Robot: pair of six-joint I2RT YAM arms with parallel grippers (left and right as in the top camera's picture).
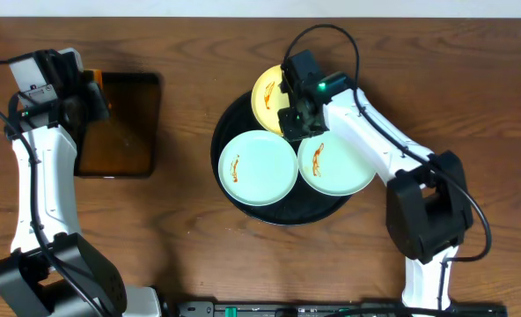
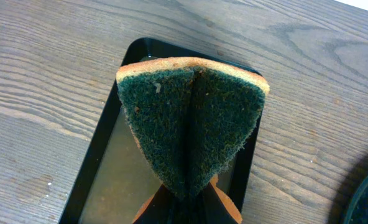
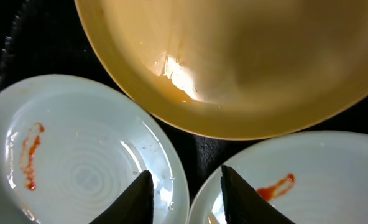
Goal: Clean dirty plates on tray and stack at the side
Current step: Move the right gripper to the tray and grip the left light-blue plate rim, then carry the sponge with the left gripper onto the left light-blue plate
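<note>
Dripping is the likely risk on the left. The left gripper is clamped tight on a folded sponge, green scouring side out, above a small rectangular tray of brownish liquid. If the sponge is wet, carrying it across could trail liquid over the brown wooden surface.

Further right, all three plates crowd a round black tray, right of the surface's centre. With so little room, a push on one plate would probably shove its neighbours or slide it off the low rim.

The right gripper hovers low over the gap between the two mint plates. Its jaws are narrowly parted with nothing between them. If it closes or drops from here, it could clip a rim and tip a plate.

The left mint plate carries an orange-red streak left of its centre. The yellow plate lies at the tray's far edge, glossy, with a faint orange smear. The right mint plate has a short streak near its inner edge. None looks wiped, and none is stacked at the side.
</note>
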